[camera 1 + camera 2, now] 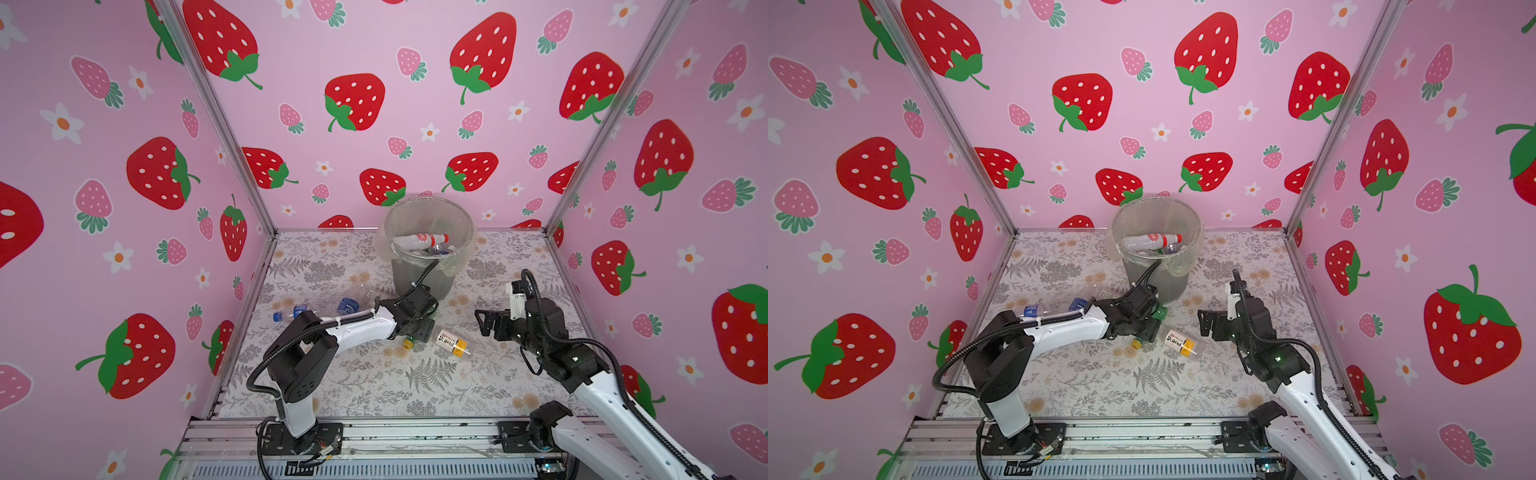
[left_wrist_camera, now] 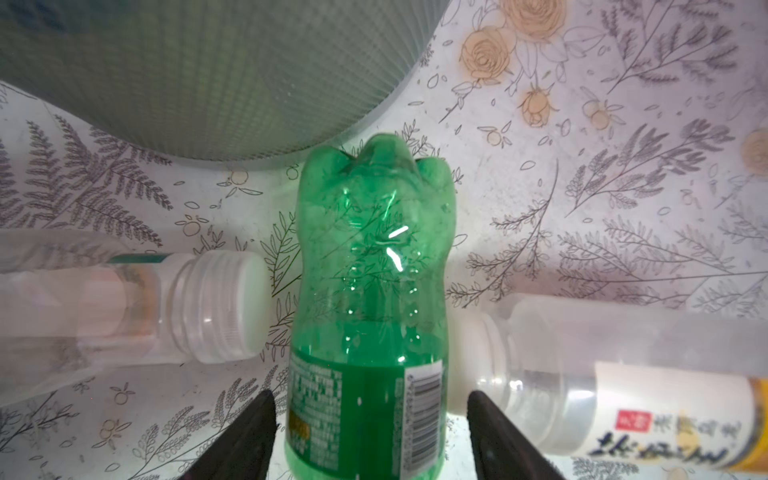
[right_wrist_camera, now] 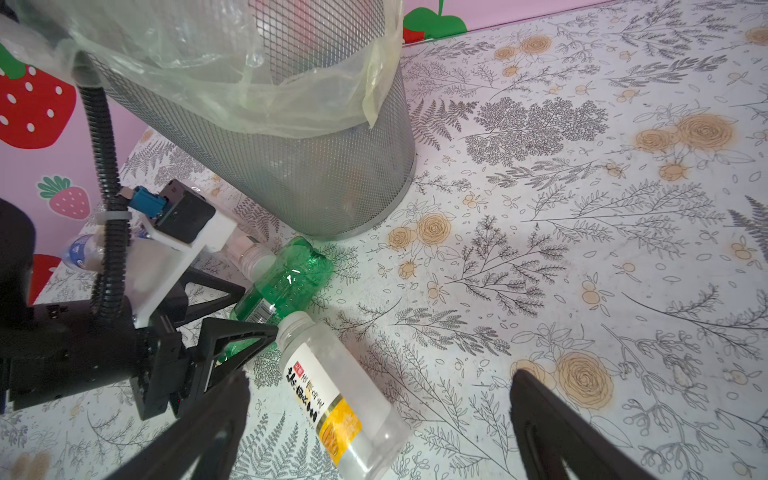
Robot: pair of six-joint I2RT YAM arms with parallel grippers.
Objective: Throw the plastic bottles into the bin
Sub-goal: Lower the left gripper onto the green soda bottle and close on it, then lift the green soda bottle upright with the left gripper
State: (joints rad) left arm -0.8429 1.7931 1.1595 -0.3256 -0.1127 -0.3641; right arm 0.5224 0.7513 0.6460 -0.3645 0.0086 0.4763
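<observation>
Green bottle [image 2: 365,270] lies on the worktop [image 1: 374,382], base just beside the bin [image 1: 405,278] wall. Left gripper [image 2: 370,399] straddles its label, jaws spread, a gap each side, not pinching yet. Best bet: close centred, lift straight, since the white-capped bottle [image 2: 216,307] and yellow-labelled bottle [image 2: 623,395] crowd both sides. Right gripper [image 1: 482,322] spread wide, empty. Left wrist view shows the gaps; top views hide them but show bottles inside the bin.

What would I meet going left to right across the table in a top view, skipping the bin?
Blue-capped clear bottle → second blue-label bottle → green bottle → yellow-label bottle → right tool.
</observation>
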